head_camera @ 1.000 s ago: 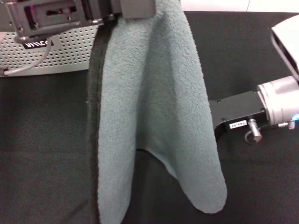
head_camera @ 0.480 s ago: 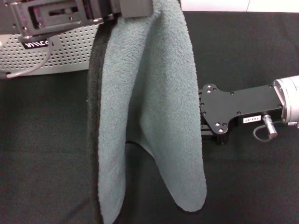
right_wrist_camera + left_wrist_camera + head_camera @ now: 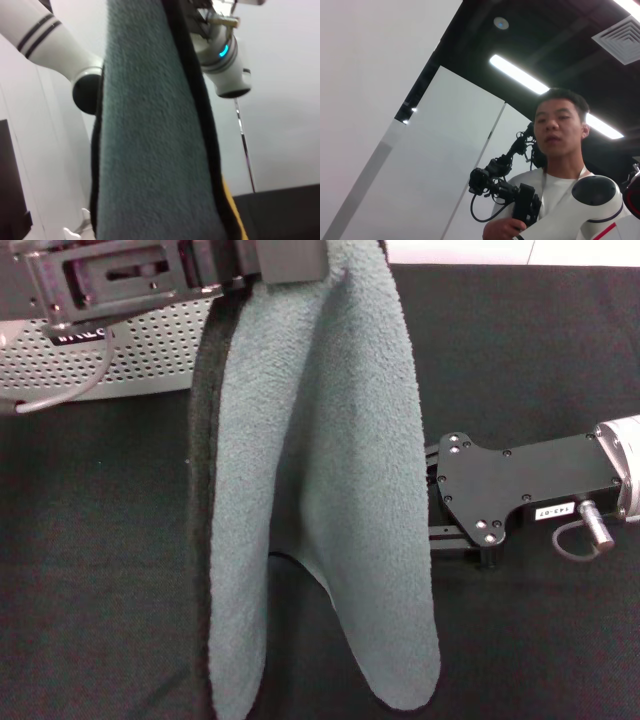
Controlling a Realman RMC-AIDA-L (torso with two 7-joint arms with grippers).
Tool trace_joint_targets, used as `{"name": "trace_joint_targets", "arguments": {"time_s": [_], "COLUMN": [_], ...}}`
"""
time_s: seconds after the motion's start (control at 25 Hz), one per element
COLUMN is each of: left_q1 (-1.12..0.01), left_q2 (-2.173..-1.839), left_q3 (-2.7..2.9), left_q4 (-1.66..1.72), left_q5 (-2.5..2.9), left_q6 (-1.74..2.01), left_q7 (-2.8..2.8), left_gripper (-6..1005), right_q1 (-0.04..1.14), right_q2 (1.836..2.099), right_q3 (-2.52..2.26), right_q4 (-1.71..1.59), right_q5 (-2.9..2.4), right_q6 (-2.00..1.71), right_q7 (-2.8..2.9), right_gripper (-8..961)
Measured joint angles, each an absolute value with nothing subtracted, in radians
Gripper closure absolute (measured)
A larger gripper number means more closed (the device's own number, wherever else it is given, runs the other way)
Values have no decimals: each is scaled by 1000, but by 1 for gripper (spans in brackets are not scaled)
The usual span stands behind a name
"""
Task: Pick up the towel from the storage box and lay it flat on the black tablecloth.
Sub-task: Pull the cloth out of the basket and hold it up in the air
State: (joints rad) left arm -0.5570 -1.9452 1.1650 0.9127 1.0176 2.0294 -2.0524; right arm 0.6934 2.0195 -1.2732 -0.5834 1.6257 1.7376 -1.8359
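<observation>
Black tablecloth (image 3: 540, 360) covers the whole work surface, slightly creased. At the far left I see the storage box (image 3: 140, 355), its perforated pale side facing me.

My left gripper (image 3: 285, 258) sits at the top edge of the head view, above the cloth and in front of the box. It is clenched on the upper edge of the towel (image 3: 320, 490). The towel hangs down from there, folded lengthwise, the grey-green fleece toward the camera and a dark strip along its left side. Its rounded lower corner reaches low in the view; I cannot tell whether it touches the tablecloth.

My right gripper (image 3: 432, 495) comes in from the right, well above the tablecloth, its black body level. Its tip is at the right edge of the hanging towel; the fingers are hidden behind the fleece, so I cannot tell whether they are released or closed.

Right wrist view: the towel (image 3: 150, 130) fills the middle, black edging along one side, with the white left arm (image 3: 225, 55) behind it.

Left wrist view: ceiling lights and a person (image 3: 557, 165) holding a control device (image 3: 512, 192).
</observation>
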Motion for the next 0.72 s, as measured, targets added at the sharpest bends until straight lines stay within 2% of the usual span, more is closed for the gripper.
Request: {"name": "trace_joint_targets", "arguments": {"time_s": [0.56,0.72], "left_q1": [-562,-562], "left_q2": [-1943,-1942], "left_q3": [1164,1164], "left_q4": [864,864], "left_q5": [1020,1020], "left_q6": [2029,2029], "left_q7": [-2027,-2025], "left_gripper": [984,985], "right_q1": [704,704], "right_q2": [2022,2014], "right_q3": [-1311,-1313], "right_q4": [-583,-583], "right_q5": [1652,1647], "right_q6": [1778,1777], "right_q7": [-1831,-1826], "right_gripper": [548,548]}}
